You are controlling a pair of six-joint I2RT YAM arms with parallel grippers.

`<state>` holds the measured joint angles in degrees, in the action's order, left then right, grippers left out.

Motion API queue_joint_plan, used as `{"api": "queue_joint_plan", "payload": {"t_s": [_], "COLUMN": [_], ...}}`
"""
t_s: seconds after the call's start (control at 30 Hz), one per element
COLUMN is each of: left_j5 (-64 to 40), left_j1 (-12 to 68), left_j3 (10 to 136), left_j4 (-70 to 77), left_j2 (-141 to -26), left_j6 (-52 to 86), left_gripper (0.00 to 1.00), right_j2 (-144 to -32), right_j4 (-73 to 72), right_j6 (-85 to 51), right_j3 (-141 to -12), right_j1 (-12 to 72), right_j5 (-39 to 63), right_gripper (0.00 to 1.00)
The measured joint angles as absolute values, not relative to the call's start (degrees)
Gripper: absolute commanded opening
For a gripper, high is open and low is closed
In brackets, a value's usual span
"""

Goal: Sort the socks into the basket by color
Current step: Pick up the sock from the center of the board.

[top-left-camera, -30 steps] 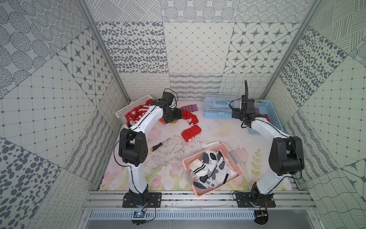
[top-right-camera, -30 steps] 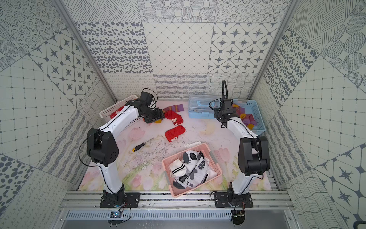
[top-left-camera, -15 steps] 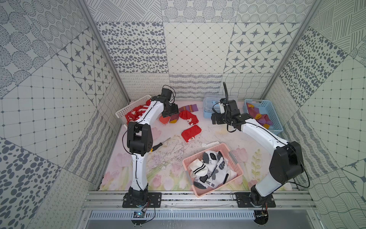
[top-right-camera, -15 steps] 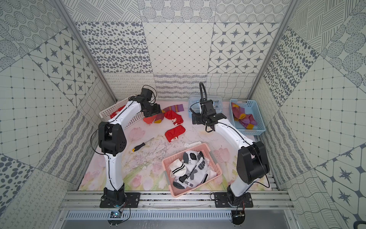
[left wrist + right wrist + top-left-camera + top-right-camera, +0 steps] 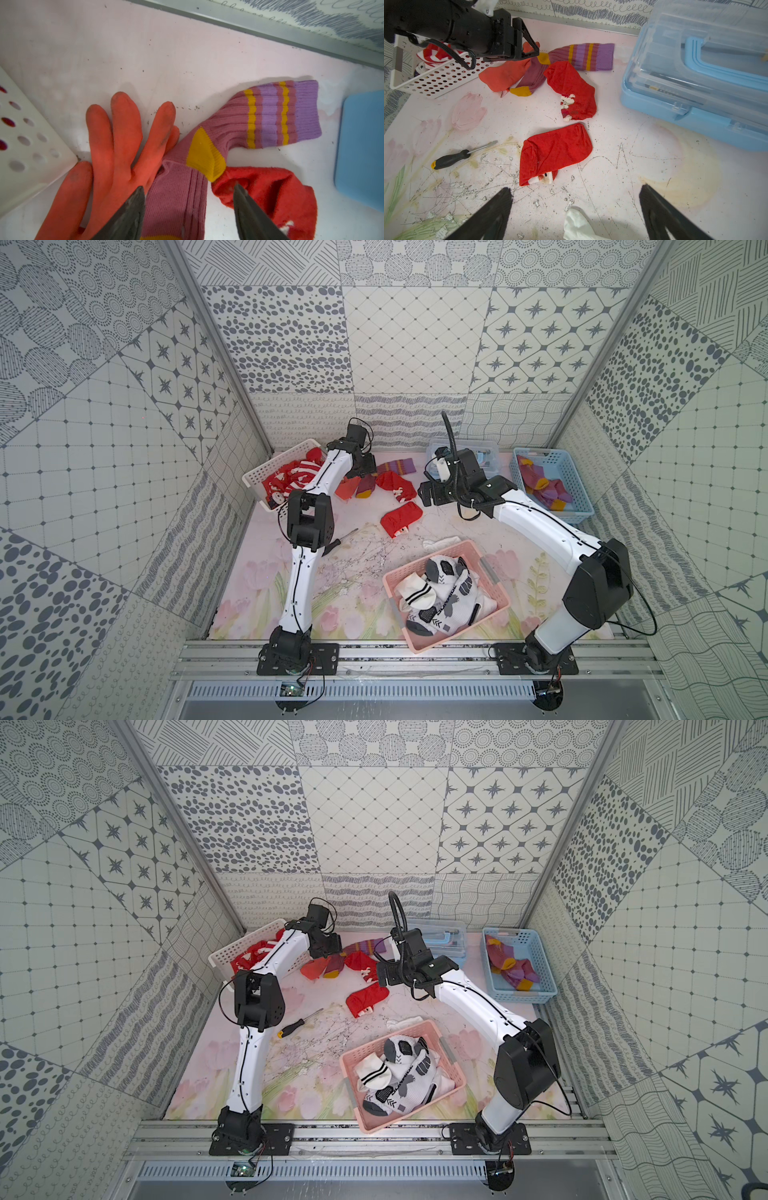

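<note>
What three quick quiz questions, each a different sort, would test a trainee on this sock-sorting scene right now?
1. True or false: the purple sock near the left hand is already in the blue basket.
2. Which basket holds the white socks? A white basket, B blue basket, C pink basket.
3. Fill in: the purple sock's foot lies between the red sock and the orange ____.

Key: 1 false, it lies on the table; 2 C; 3 glove.
</note>
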<state>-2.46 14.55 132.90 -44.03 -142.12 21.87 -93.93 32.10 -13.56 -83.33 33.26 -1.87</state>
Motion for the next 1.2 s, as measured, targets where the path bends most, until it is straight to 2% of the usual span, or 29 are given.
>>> {"api": "queue_joint_plan", "payload": {"t_s": [0.17,0.3,0.43,0.57,0.73,0.93,1.2], "left_j5": [-2.17,-2.15,-2.17,-2.11,-2.15,-2.13,-2.24], "left_j1": [14.66,15.05,15.75,16.43,16.82,17.10,17.12], "left_j3": [136.00,137.93,138.91,139.46,139.79,139.31,134.19], "left_j4": [-43.59,-42.65,-42.28,-41.87,-41.41,-41.54,-40.51], "left_j2": [-145.75,-148.22,-149.82,-150.93,-151.04,-149.49,-141.56], "left_j6": [21.50,20.99,20.82,20.71,20.21,19.46,17.91], "left_gripper": [0.65,0.54,0.48,0.25,0.00,0.00,0.00], "right_j2": [-95.07,-96.47,-98.02,-98.67,-98.70,-98.70,-98.70], "right_j4": [32.86,33.50,34.50,35.11,35.42,35.38,34.74], "right_j6": [-13.45,-13.21,-12.99,-12.64,-12.40,-12.43,-12.47], "right_j3": [-86.50,-87.83,-88.97,-89.73,-90.26,-90.26,-90.15], "right_j1": [33.43,33.47,33.47,33.47,33.47,33.47,33.67], "right_j5": [-1.37,-0.54,0.03,0.64,1.28,1.87,2.59], "right_gripper": [0.98,0.98,0.98,0.98,0.98,0.98,0.98]}}
